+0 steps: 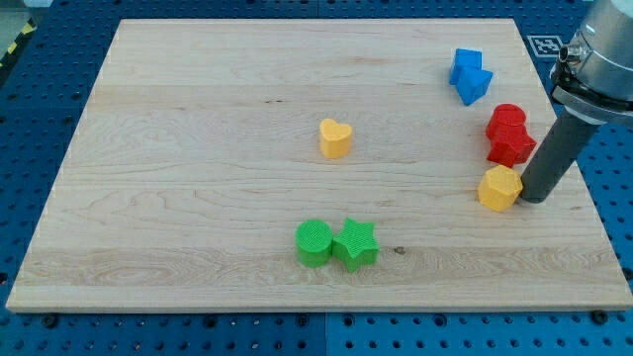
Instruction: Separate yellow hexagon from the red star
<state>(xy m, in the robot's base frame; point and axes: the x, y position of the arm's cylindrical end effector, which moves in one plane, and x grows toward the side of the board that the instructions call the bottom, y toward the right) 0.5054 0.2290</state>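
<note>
The yellow hexagon (500, 188) lies near the board's right edge. The red star (511, 145) sits just above it, almost touching, with a red round block (506, 119) touching the star's top. My tip (535, 198) stands right against the yellow hexagon's right side, below and right of the red star.
Two blue blocks (470, 75) lie together at the view's upper right. A yellow heart (335, 138) lies mid-board. A green cylinder (315, 243) and green star (355, 244) touch near the bottom centre. The wooden board's right edge (579, 188) is close to my tip.
</note>
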